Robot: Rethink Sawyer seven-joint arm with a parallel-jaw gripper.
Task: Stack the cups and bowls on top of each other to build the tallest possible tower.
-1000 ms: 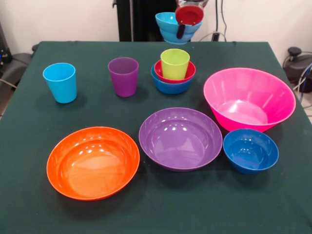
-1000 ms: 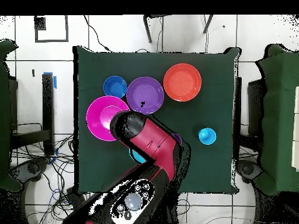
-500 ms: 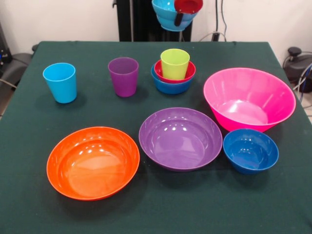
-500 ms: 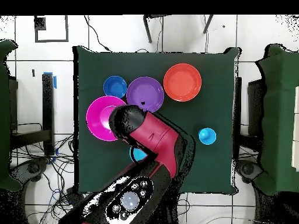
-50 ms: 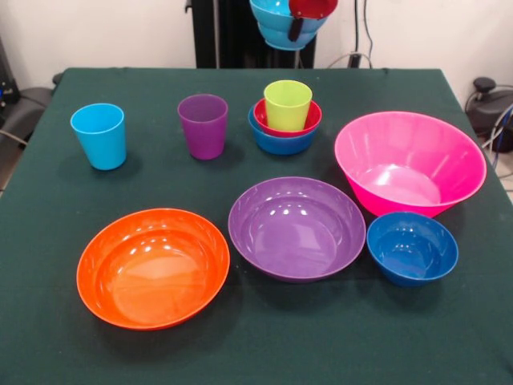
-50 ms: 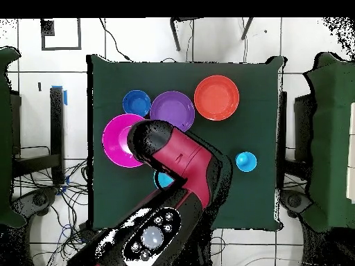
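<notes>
My gripper hangs at the top edge of the front view, shut on the rim of a small cyan bowl held high in the air. Below it stands the tower: a lime green cup inside a red bowl inside a blue bowl. A purple cup and a light blue cup stand to its left. In the overhead view my arm covers the tower and the gripper, and only a sliver of the cyan bowl shows.
A big pink bowl sits at the right with a dark blue bowl in front of it. A wide purple bowl and a wide orange bowl lie nearer the front edge.
The gripper has risen with the cyan bowl, which is now partly cut off by the top edge. In the overhead view the arm has hardly moved sideways.
</notes>
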